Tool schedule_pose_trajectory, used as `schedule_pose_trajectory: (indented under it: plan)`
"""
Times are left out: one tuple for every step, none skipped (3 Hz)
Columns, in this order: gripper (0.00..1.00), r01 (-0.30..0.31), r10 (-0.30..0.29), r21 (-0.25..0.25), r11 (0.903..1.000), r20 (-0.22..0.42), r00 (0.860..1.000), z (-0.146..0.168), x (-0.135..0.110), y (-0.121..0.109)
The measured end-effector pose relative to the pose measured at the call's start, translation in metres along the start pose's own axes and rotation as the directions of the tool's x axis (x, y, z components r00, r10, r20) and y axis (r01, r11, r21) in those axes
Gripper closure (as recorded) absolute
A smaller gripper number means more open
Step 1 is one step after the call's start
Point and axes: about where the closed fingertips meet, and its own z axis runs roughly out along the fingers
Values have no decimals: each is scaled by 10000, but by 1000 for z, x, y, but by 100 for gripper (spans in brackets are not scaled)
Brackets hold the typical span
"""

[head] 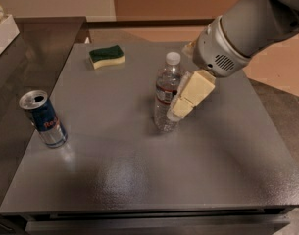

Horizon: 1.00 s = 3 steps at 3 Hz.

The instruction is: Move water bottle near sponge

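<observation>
The water bottle (164, 93), clear and ribbed with a white cap and a red and dark label band, stands upright near the middle of the grey table (139, 170). The sponge (107, 56), green on top over pale yellow foam, lies at the table's back left, well apart from the bottle. My gripper (178, 109), cream-coloured on a grey arm, comes in from the upper right. It sits right against the bottle's right side at label height and overlaps its edge. Whether it holds the bottle cannot be told.
A blue-and-silver drink can (43, 119) with an open top stands near the table's left edge. A darker counter (21, 58) adjoins the table at the left, with a white box (2, 33) at the far left.
</observation>
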Motion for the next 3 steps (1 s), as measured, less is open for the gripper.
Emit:
schedule_pose_trajectory:
  plan:
    - [18, -62, 63, -28, 10000, 248, 9997, 6, -7, -1]
    - [41, -11, 16, -120, 9999, 409, 9992, 9, -13, -3]
    - [64, 18, -9, -194, 9998, 497, 9988, 10, -16, -7]
